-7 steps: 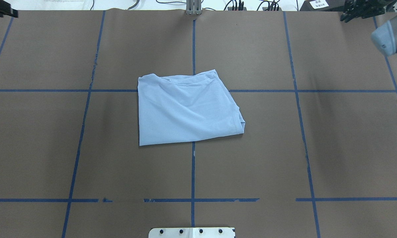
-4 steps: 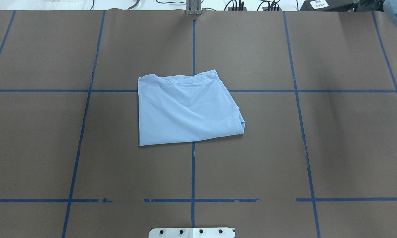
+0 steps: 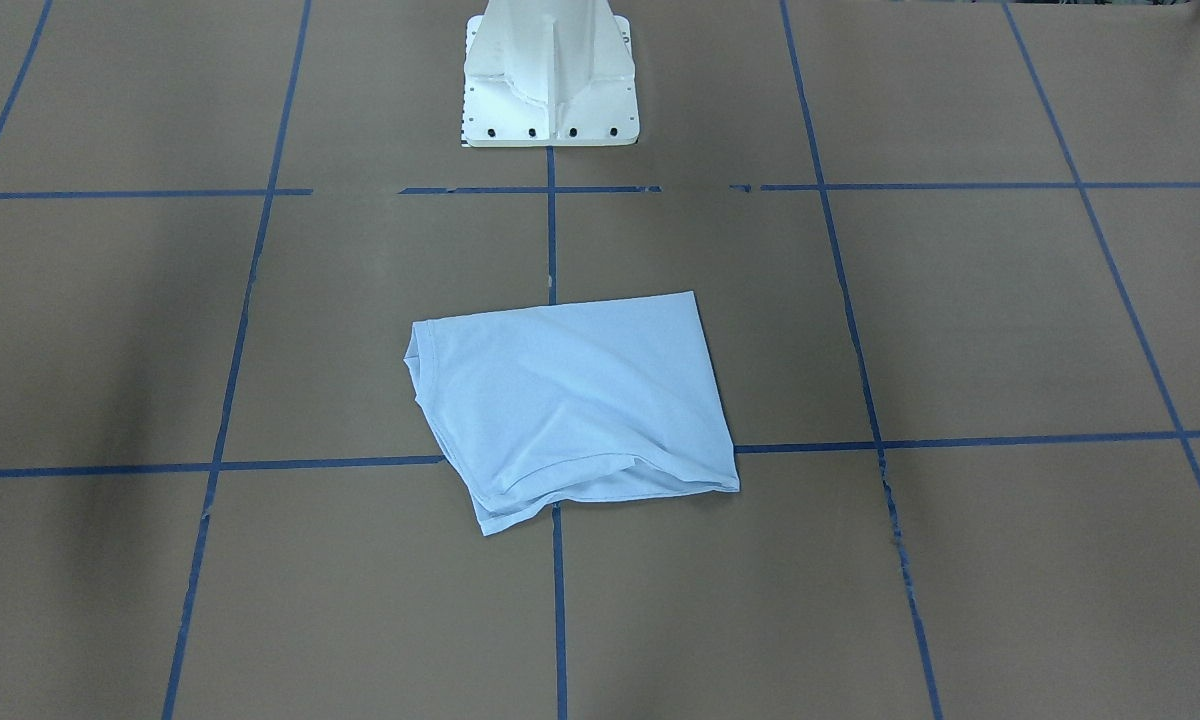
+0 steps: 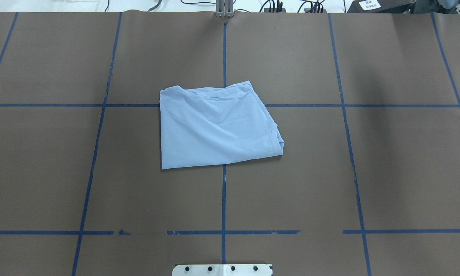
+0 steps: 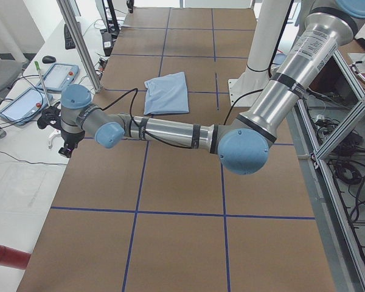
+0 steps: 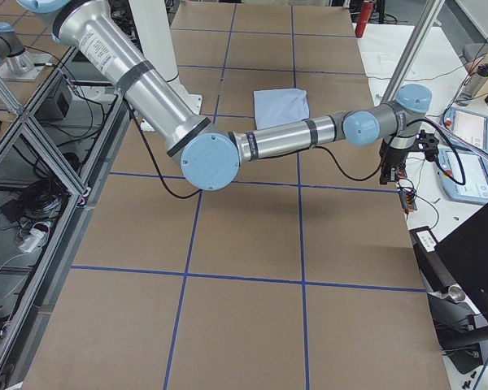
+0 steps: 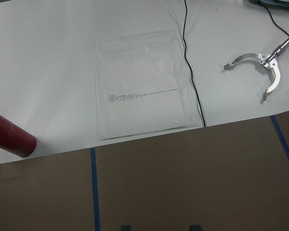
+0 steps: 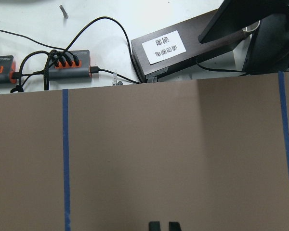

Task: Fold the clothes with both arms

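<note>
The light blue T-shirt [image 4: 214,126] lies folded into a rough square at the table's middle; it also shows in the front-facing view [image 3: 580,400] and both side views [image 5: 167,92] [image 6: 281,104]. Its print and collar are hidden. Both arms are stretched out far from it, touching nothing. My left gripper [image 7: 161,228] hangs over the table's far left edge [image 5: 56,131], its fingertips about half open and empty. My right gripper [image 8: 164,226] hangs over the far right edge [image 6: 393,166], its fingertips close together with nothing between them.
The white pedestal base [image 3: 550,80] stands at the robot's side. Beyond the far edge lie a red cylinder [image 7: 9,139], a clear plastic bag [image 7: 142,103], metal tongs [image 7: 260,65], USB hubs [image 8: 72,60] and a labelled black box [image 8: 183,48].
Both arms have swung outward and left the overhead view: the left gripper from the top left corner, the right arm from the top right. The shirt has not moved.
</note>
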`<state>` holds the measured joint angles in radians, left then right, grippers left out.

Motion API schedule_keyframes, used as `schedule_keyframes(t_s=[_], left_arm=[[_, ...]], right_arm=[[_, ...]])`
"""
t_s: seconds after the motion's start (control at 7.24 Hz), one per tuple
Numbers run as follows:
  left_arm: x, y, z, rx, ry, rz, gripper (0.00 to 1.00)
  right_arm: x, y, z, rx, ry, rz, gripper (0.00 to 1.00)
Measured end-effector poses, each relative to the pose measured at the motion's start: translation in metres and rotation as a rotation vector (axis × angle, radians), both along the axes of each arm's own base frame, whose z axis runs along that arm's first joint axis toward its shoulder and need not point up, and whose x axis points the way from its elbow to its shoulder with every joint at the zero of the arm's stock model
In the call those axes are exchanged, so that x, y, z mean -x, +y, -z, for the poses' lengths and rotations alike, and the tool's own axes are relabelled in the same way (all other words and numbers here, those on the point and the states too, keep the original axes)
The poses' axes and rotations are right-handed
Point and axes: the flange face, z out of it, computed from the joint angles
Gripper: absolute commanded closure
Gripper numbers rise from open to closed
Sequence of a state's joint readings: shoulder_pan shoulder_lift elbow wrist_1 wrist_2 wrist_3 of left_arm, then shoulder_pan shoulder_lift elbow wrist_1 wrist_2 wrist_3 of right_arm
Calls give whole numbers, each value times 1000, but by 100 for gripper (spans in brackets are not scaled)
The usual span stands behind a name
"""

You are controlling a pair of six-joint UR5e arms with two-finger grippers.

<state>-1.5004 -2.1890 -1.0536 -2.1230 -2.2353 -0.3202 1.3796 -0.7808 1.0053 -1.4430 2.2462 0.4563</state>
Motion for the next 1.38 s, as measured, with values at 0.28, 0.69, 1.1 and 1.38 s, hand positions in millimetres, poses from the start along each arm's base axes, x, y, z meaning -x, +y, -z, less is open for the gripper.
schedule_keyframes(t_s=[0.28, 0.69, 1.1, 1.38], left_arm=[[20, 2, -7, 68, 51, -34, 0], [57, 49, -61, 207, -12, -193, 0], [66, 171, -109, 226, -23, -219, 0], [64, 241, -105, 207, -24, -215, 0]], right_arm=[[-34, 10, -22, -9, -23, 71, 0], [-66, 79, -63, 45, -24, 272, 0], [-86, 152, -77, 79, -29, 313, 0], [-81, 194, -102, 99, -31, 325, 0]])
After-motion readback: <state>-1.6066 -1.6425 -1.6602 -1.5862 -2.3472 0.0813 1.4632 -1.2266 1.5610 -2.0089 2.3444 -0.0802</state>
